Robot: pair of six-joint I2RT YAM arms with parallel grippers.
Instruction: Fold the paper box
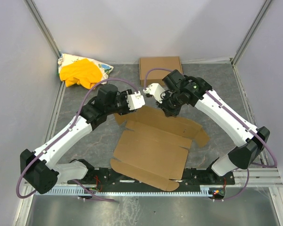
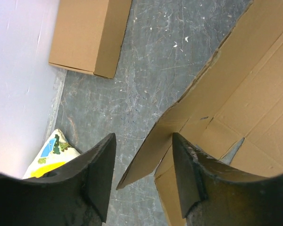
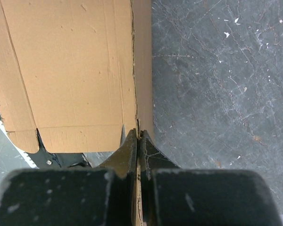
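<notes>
Currently the paper box [image 1: 151, 150] lies unfolded on the surface [image 1: 99, 141] between both arms. Right jaws pinch its far flap edge; left jaws stand spread near a corner flap. Judged light, thin, stiff across panels, hinging at creases: grip flap edges.

Top wide, wrists close (sharing paper box [image 1: 153, 148]).

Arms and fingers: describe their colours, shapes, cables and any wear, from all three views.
The left arm and the right arm have white shells with black joints and black bases. A purple cable loops along each. The left fingers and right fingers are black, wedge-shaped and scuffed, and sit on black housings.
</notes>
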